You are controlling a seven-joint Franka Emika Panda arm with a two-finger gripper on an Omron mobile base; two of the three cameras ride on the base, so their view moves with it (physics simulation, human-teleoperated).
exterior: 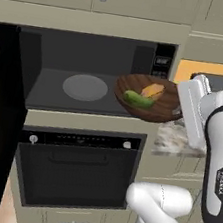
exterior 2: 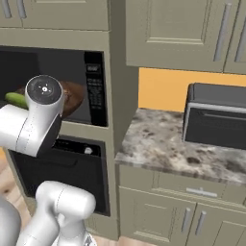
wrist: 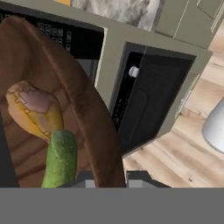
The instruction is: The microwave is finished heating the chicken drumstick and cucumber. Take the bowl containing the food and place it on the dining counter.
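In the left base view the microwave (exterior: 88,75) stands open, its black door (exterior: 1,117) swung out at far left and the pale turntable dish (exterior: 85,87) bare inside. Right of the dish, at the cavity's front right corner, the bowl (exterior: 148,99) hangs in the air, carrying the cucumber (exterior: 137,99) and the chicken drumstick (exterior: 153,91). The jaws (wrist: 109,177) pinch the bowl's rim, seen in the hand view with one fingertip either side of it. Farther right lies the marble desk (exterior 2: 163,144) with a toaster oven (exterior 2: 216,115).

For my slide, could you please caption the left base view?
Gripper carries the bowl with cucumber and chicken drumstick out of the open microwave.
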